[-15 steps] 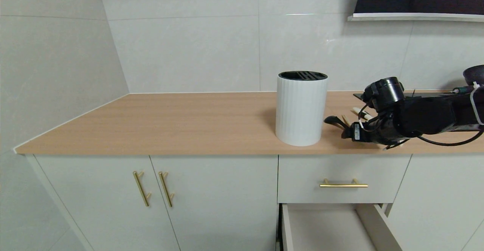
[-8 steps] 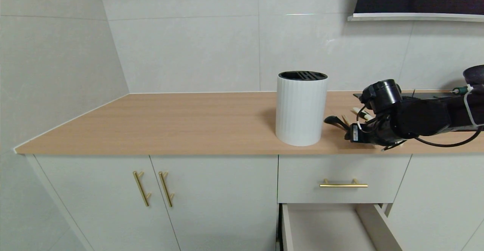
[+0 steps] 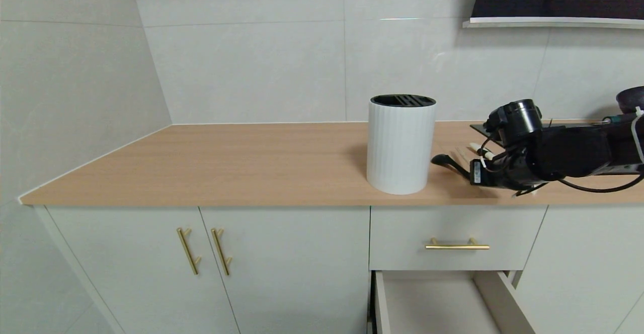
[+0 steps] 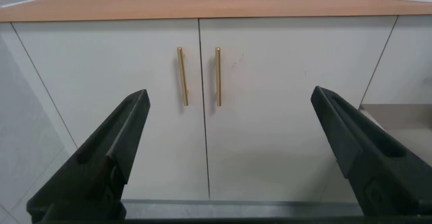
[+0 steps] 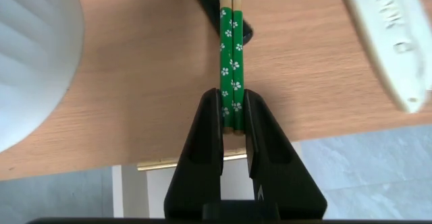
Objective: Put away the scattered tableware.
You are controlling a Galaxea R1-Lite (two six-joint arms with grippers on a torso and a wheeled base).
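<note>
My right gripper (image 5: 233, 108) is shut on the green flowered ends of a pair of chopsticks (image 5: 229, 55), low over the wooden counter (image 3: 251, 158). In the head view that gripper (image 3: 477, 172) sits just right of the white ribbed utensil holder (image 3: 401, 143), which has a black slotted top. A black spoon (image 3: 444, 159) lies between holder and gripper, under the chopsticks. A white-handled utensil (image 5: 388, 42) lies on the counter beside them. My left gripper (image 4: 229, 156) is open below counter height, facing the cabinet doors (image 4: 202, 102).
Below the counter, under the right arm, a drawer (image 3: 437, 299) stands pulled open. A shut drawer with a gold handle (image 3: 457, 246) sits above it. A dark flat object (image 3: 480, 128) lies at the back right of the counter. The counter's left half is bare wood.
My right gripper has closed on the chopsticks. The holder and spoon have not moved.
</note>
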